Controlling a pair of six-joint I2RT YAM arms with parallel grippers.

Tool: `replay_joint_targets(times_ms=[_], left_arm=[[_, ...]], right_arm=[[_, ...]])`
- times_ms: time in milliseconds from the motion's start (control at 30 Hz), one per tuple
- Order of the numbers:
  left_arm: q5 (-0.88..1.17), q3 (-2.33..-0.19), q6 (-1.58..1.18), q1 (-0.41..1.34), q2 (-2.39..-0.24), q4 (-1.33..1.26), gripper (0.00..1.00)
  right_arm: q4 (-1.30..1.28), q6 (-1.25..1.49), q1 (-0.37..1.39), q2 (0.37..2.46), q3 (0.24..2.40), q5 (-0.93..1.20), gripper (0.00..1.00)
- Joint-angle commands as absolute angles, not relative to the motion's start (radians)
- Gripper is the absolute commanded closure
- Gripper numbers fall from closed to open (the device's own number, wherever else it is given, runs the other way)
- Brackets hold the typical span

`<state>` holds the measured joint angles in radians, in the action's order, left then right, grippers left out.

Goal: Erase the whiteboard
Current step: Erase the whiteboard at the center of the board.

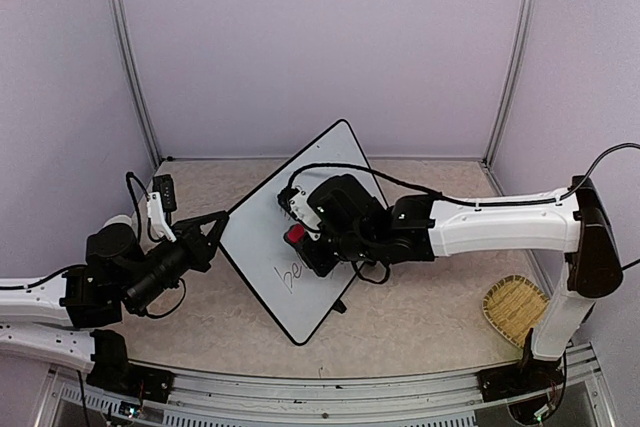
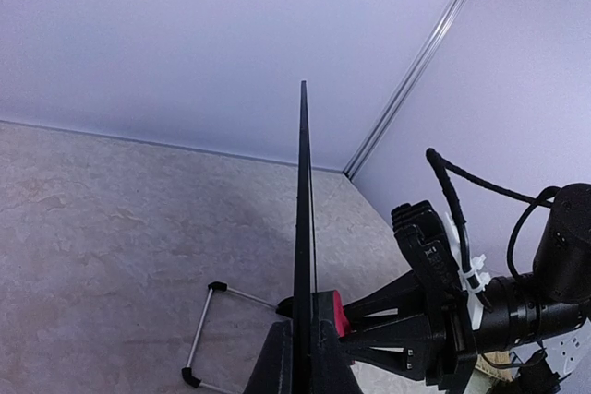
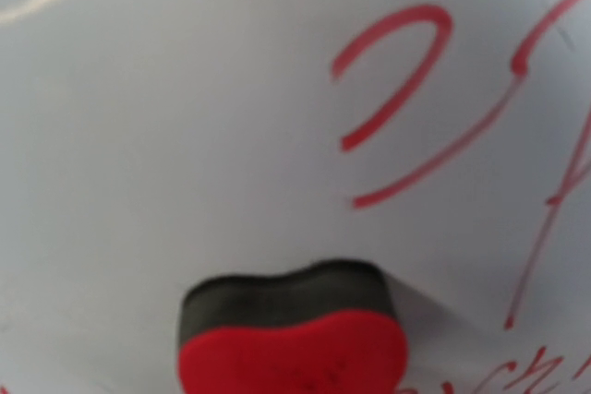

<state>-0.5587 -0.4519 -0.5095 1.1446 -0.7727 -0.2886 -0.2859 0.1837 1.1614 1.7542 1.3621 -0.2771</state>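
Board: the whiteboard [image 1: 258, 239] stands propped mid-table [image 1: 420, 319].
Left arm: the left gripper [image 1: 221, 225] is clamped on the board's left edge.
Right arm: the right gripper [image 1: 303, 244] is closed around a red-and-black eraser [image 3: 294, 343], pressed to the board's face.
Container: a wicker basket [image 1: 515, 309] sits at near right, its weave showing.
Writing: red strokes and dark cursive, "be" legible.

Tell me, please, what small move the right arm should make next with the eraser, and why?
Probably slide the eraser forward over the red strokes just ahead of it. The right gripper seems to hold it against the whiteboard, the left gripper clamps the board's edge, and that writing is not yet wiped.
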Motion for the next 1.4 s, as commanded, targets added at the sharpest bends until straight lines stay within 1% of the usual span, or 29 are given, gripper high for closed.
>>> replay_joint_targets(times_ms=[0,1033,1167,1367], left_arm=[[-0.401,-0.442,-0.501,1.177,-0.805,-0.184,1.00],[-0.403,-0.421,-0.498,1.177,-0.793,-0.196,1.00],[-0.402,-0.422,-0.497,1.177,-0.794,-0.196,1.00],[-0.405,-0.422,-0.495,1.177,-0.786,-0.192,1.00]], right_arm=[[-0.271,0.156,1.141,1.803,1.436,-0.274,0.87],[-0.329,0.091,1.120,1.926,1.754,-0.248,0.86],[-0.333,0.092,1.117,1.927,1.748,-0.246,0.86],[-0.315,0.112,1.115,1.904,1.643,-0.233,0.86]])
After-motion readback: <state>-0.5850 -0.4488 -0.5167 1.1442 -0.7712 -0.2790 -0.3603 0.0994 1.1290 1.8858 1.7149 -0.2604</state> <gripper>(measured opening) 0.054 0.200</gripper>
